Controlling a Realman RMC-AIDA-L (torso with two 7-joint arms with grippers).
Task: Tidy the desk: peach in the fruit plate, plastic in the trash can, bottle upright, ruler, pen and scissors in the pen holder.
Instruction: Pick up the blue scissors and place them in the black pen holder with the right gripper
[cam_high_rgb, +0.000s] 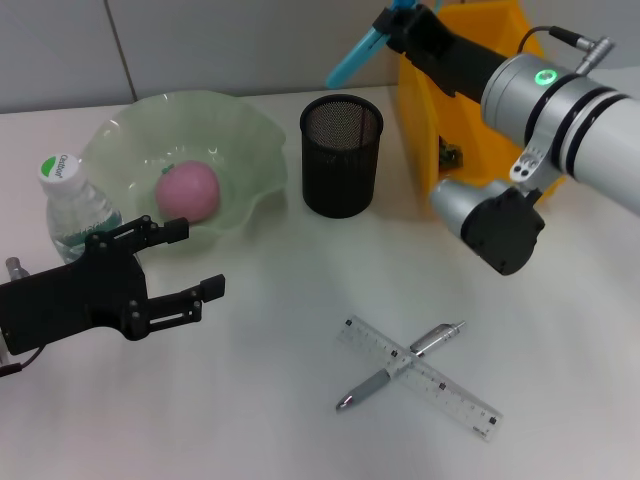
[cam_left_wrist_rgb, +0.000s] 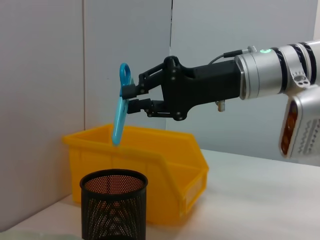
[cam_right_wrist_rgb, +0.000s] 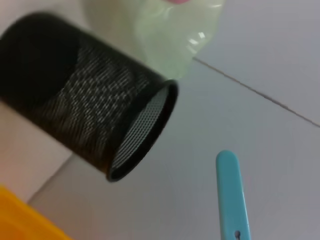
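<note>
The right tool (cam_left_wrist_rgb: 131, 98) was clamped on the blue scissors (cam_left_wrist_rgb: 119, 120), holding them in the air above the pen holder (cam_high_rgb: 341, 155). The left tool (cam_high_rgb: 190, 265) hovered spread open, empty, beside the bottle (cam_high_rgb: 72, 210).

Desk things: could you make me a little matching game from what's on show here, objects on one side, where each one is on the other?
Things:
1. peach
2. scissors
3. pen
4. bottle

Places:
A. held in the right gripper above the pen holder
B. lying across the ruler
C. standing beside the fruit plate
D. in the fruit plate

Pairs: 1-D, 2-A, 3-B, 4-C
</note>
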